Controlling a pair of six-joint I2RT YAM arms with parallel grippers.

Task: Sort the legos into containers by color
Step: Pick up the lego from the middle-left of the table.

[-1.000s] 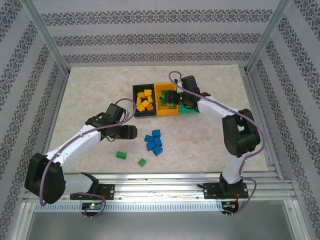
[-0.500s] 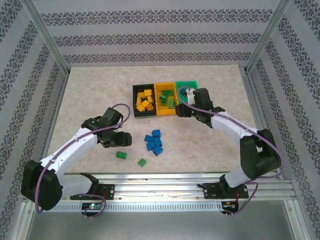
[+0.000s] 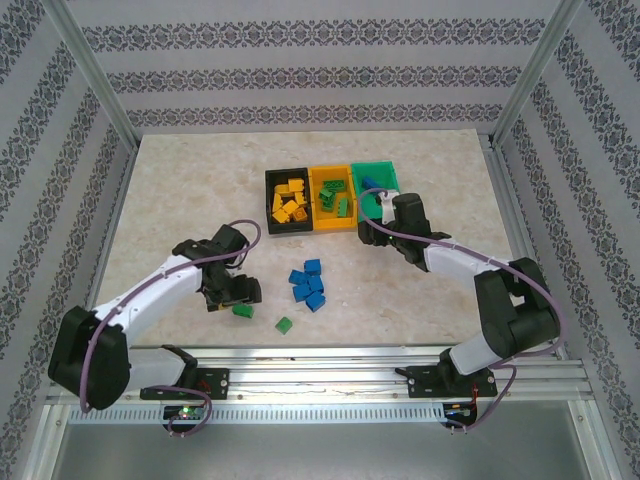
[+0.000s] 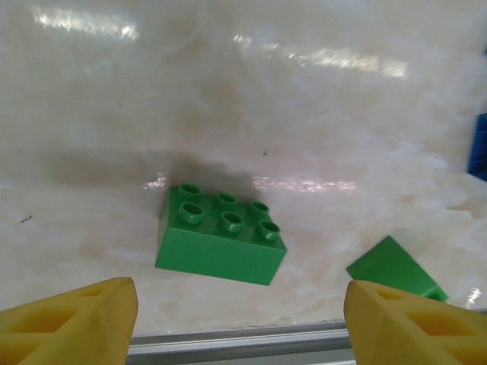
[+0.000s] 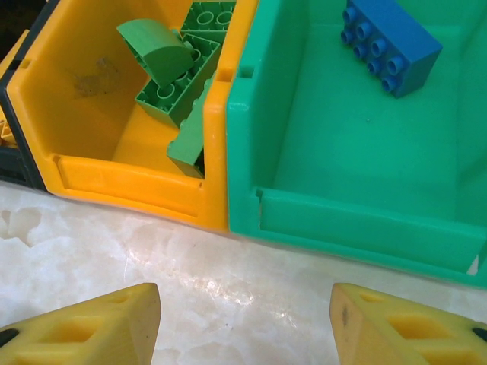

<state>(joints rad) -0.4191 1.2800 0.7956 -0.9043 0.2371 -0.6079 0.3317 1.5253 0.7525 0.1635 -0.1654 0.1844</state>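
Left gripper (image 4: 242, 313) at a green brick (image 4: 221, 239)
It is released, empty; right gripper (image 5: 245, 319) is too, before the green bin (image 5: 358, 220).

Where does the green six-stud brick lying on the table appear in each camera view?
Top external: the green brick lies lower left of centre.
Left wrist: the green brick is in the middle, studs up.
Shared landmark: the smaller green piece, just right of it in both.

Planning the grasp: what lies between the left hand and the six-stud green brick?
Bare table, from left hand to green brick; left wrist view.
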